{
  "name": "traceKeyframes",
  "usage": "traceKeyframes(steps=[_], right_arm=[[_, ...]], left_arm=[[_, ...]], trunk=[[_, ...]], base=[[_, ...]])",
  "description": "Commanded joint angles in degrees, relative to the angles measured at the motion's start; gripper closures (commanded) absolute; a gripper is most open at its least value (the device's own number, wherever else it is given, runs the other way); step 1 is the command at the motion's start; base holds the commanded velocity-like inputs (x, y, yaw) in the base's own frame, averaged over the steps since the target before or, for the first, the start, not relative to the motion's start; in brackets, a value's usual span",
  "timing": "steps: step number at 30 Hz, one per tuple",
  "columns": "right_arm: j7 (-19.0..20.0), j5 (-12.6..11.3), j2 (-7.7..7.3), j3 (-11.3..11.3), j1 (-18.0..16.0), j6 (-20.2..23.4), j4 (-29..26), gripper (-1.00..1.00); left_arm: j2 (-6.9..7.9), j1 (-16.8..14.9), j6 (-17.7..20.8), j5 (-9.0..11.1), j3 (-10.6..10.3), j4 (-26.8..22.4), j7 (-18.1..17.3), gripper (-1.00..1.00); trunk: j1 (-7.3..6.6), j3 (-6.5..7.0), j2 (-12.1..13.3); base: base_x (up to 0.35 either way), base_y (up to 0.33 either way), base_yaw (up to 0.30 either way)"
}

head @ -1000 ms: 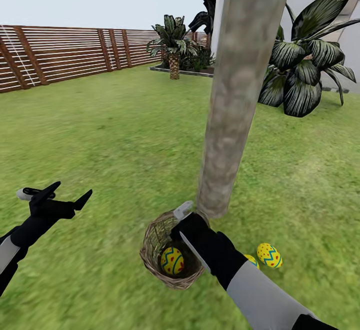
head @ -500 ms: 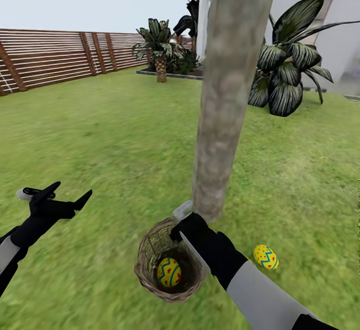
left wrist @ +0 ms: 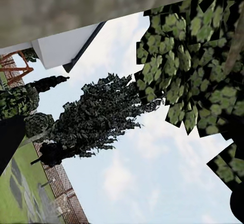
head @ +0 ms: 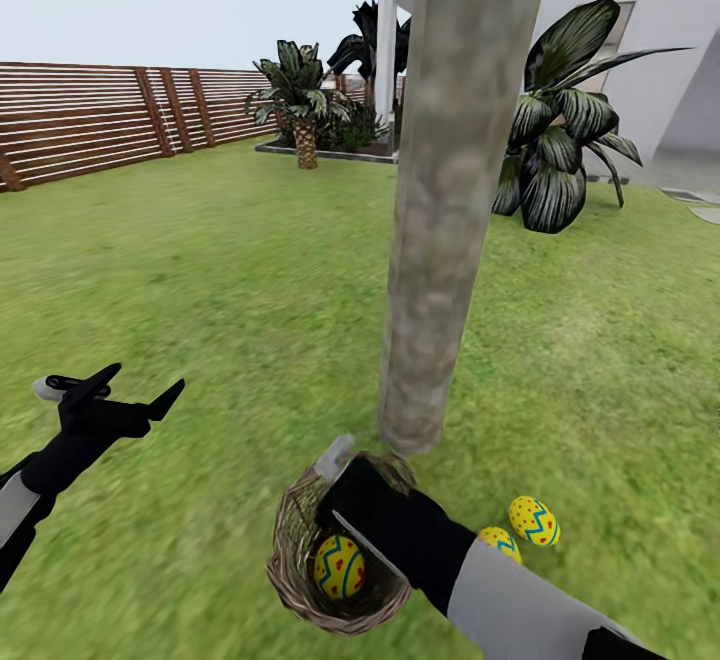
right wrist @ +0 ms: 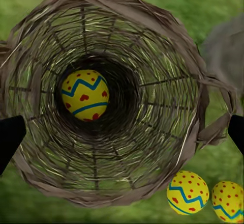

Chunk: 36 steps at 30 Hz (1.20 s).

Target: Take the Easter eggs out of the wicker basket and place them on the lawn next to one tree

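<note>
The wicker basket (head: 292, 530) sits on the lawn (head: 200, 270) at the foot of the pale mottled tree (head: 440, 240). One yellow Easter egg (head: 340, 567) lies inside the basket (right wrist: 152, 35), and this egg (right wrist: 85, 95) rests at its bottom. Two more eggs (head: 534, 521) (head: 500, 541) lie on the grass to the right of the basket, close to the trunk. My right gripper (right wrist: 122, 135) hangs open straight above the basket mouth, apart from the egg. My left gripper (head: 138, 388) is open and empty, held above the grass at the left.
A brown slat fence (head: 100, 120) runs along the back left. A striped broad-leaved plant (head: 560, 150) stands right of the trunk before the white house (head: 660, 40). A small palm (head: 300, 100) is farther back. Open grass spreads to the left and right.
The camera has turned, so the whole scene has shifted. My right gripper has come lower and nearer over the basket. The left arm has not moved.
</note>
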Motion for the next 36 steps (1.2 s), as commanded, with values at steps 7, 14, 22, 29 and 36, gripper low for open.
traceKeyframes(steps=[7,14,22,29,36], right_arm=[[-0.6,-0.6,-0.24,2.8,-0.1,0.4,0.0,-1.0],[-0.7,-0.7,-0.33,2.9,-0.1,0.4,1.4,-1.0],[-0.8,-0.7,-0.5,2.7,-0.1,0.4,4.8,-1.0],[-0.8,-0.7,-0.47,2.5,-0.2,0.3,5.2,-1.0],[-0.7,-0.5,-0.27,2.7,-0.2,0.2,4.7,-1.0]], left_arm=[[-0.04,-0.1,0.3,0.2,-0.1,0.0,0.0,-1.0],[-0.15,-0.1,0.3,0.0,-0.1,0.0,0.1,-1.0],[-0.22,0.0,0.2,-0.1,-0.2,0.0,0.3,-1.0],[-0.93,-0.1,0.2,-0.2,-0.3,0.0,0.3,-1.0],[-1.81,-0.1,0.2,-0.5,-0.4,0.0,0.3,-1.0]], trunk=[[-0.01,-0.09,0.0],[-0.01,-0.53,0.0],[-0.01,-0.95,0.0],[-0.01,-0.97,0.0],[0.87,-1.69,-1.6]], base=[[0.001,0.001,0.008],[0.0,0.0,0.153],[0.001,-0.073,0.129],[0.065,-0.169,0.006],[0.004,-0.008,0.0]])
